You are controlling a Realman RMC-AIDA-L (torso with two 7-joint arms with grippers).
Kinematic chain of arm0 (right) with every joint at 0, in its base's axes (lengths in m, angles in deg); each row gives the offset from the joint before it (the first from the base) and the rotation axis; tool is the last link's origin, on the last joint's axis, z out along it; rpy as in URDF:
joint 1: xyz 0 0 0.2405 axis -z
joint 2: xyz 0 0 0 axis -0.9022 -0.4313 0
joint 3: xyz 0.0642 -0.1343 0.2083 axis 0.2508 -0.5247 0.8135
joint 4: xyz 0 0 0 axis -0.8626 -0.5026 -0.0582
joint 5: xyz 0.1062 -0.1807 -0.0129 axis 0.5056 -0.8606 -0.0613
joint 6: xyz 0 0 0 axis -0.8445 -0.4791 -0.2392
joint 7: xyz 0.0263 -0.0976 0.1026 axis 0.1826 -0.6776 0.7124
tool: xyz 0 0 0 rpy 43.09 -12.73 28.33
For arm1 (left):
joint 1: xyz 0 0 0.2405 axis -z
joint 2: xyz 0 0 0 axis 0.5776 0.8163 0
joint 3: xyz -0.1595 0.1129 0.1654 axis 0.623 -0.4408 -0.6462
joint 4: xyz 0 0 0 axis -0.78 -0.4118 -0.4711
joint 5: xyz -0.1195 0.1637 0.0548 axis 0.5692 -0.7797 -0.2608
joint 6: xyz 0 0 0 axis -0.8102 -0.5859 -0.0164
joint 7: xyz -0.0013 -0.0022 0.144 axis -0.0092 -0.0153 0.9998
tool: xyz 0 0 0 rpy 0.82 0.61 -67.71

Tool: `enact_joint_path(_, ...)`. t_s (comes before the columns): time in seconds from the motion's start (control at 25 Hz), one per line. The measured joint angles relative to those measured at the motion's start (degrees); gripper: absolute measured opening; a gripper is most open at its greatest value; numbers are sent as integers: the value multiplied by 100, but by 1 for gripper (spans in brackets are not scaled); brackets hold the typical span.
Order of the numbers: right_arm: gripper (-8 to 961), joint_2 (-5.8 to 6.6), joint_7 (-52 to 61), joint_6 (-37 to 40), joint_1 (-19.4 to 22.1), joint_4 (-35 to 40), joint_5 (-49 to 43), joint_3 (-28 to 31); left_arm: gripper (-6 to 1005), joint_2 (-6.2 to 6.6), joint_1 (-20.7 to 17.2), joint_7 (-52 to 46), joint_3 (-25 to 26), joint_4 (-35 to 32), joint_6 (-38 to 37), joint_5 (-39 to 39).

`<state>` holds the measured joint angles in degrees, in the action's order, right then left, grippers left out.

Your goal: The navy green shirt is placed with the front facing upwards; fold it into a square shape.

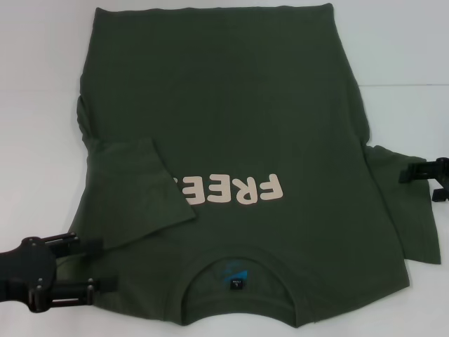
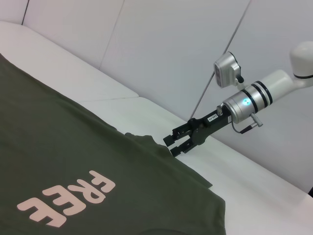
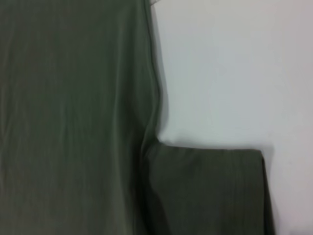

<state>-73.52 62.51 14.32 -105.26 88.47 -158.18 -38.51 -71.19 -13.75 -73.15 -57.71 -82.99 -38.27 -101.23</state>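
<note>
Head view: navy green shirt (image 1: 231, 133) lies front-up on desk (image 1: 35, 105), left sleeve folded in; my left gripper (image 1: 98, 284) beside collar, fingers' state unclear. Left wrist view: right gripper (image 2: 175, 145), fingers apart over right sleeve (image 2: 151, 143). Right wrist view: grab the hem edge square.

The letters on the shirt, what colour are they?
Pale pink. The "FREE" lettering stands out against the dark olive-green shirt, best seen in the head view.

A white worktop (image 1: 42, 84) carries the shirt (image 1: 231, 105), which lies flat on it, front up, collar toward the robot. One sleeve is folded in over the chest; the other lies spread on the white surface at the right.
</note>
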Motion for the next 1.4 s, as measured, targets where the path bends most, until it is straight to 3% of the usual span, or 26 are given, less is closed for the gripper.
enact_joint_path(0.84, 917, -154, -96, -167, -37, -19, 177, 36, 848, -9, 26, 23, 0, 53, 51, 0)
enact_joint_path(1.4, 914, -130, -184, -136, 12, -90, 450, 42, 847, -9, 36, 44, 0, 63, 52, 9)
